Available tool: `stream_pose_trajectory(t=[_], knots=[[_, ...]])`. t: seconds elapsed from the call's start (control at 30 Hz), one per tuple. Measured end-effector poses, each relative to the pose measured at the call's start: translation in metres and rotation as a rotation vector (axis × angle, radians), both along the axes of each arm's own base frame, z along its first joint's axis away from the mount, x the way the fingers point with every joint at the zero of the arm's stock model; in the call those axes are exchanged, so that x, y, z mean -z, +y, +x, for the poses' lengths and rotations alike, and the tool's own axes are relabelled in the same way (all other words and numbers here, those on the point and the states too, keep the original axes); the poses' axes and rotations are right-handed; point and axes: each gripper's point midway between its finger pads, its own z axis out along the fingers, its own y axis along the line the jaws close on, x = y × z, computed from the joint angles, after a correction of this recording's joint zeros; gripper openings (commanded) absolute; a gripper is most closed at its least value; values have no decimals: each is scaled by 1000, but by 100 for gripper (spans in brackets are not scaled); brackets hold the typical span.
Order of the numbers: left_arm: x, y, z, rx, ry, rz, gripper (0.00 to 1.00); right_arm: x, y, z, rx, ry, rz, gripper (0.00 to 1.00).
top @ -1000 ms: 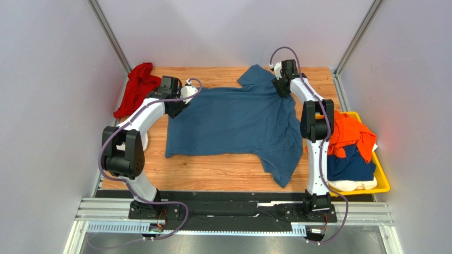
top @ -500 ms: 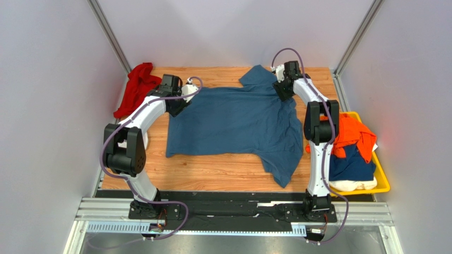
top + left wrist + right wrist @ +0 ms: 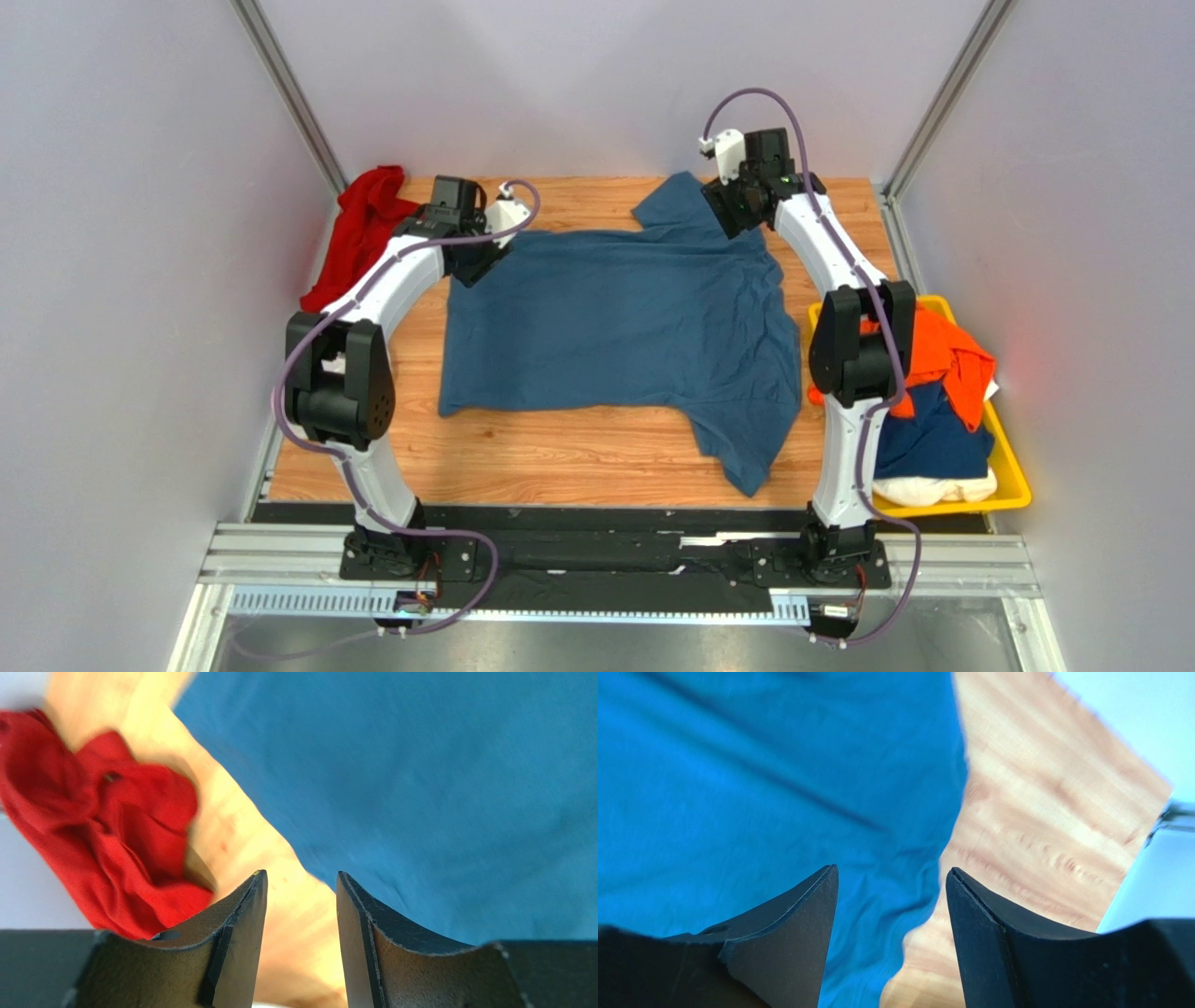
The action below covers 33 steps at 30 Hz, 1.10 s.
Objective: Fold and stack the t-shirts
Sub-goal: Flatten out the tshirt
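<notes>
left fingers (image 3: 235,945) and right fingers (image 3: 787,938) parted, empty; arms stretched out, blue t-shirt (image 3: 617,329) beneath, red cloth (image 3: 105,833) left.

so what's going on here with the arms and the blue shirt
Two robot arms are folding t-shirts. A blue t-shirt lies spread on the wooden table. The left arm and right arm hang over its far edge, jaws open, gripping nothing. A red shirt sits crumpled far left; more wait in the yellow bin.

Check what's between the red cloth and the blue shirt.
Only bare wooden table between red cloth and blue shirt, per the left wrist view.
</notes>
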Motion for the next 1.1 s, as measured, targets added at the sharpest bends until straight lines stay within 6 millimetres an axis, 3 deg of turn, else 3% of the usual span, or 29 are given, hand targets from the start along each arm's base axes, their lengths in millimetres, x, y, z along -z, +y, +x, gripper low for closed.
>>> stream_pose_trajectory(t=[0.07,0.2,0.43,0.6,0.77,1.1], knots=[[-4,-3,14,-4,-20,-7,50,-6,1,15,3,-32,5,63],[-10,-6,33,-10,-54,-14,50,2,5,51,6,-88,13,62],[-7,-1,40,-32,-80,10,50,69,10,85,4,-70,8,62],[-3,3,39,-46,-79,26,49,106,11,94,-11,-42,-9,61],[2,4,37,-48,-72,35,49,97,8,103,-32,-89,-29,62],[1,5,36,-51,-77,68,49,102,-10,120,-36,-141,-137,63]])
